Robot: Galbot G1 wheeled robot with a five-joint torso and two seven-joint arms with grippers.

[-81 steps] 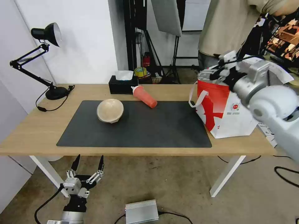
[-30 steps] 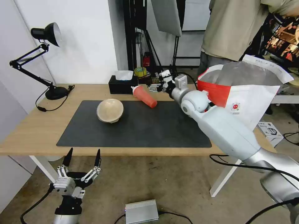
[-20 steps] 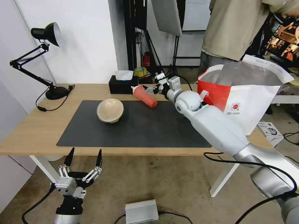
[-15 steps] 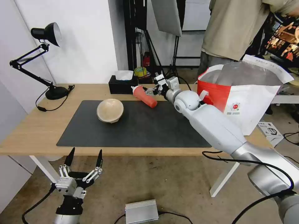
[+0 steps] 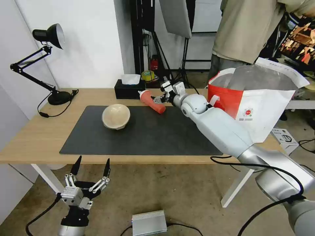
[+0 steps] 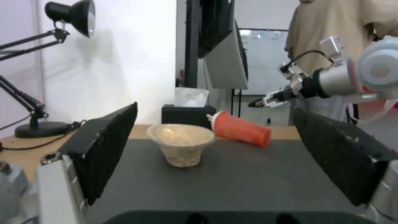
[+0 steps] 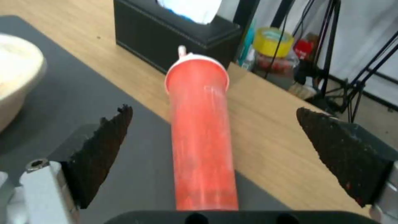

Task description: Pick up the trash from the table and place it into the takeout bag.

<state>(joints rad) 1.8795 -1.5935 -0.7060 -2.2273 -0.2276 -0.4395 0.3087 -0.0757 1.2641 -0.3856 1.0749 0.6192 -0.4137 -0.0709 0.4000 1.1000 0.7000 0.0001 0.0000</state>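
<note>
Right gripper (image 5: 161, 98) hovers with its fingers spread wide and nothing between them; its wrist view shows the red cup (image 7: 203, 130) lying on its side straight ahead between the two black pads, white lid away from it, unclear from the head view. Its arm stretches across the dark mat (image 5: 144, 137) from the takeout bag (image 5: 252, 111) side, while the left gripper (image 5: 92, 168) is held open in front of the table (image 5: 32, 137) edge.

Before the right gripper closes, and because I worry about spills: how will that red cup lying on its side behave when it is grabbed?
The red cup lies on its side between the open right gripper's fingers, so a nudge would probably roll it across the mat. It looks like thin disposable material, likely light and easily crushed. Its white lid seems on, but may leak.
</note>
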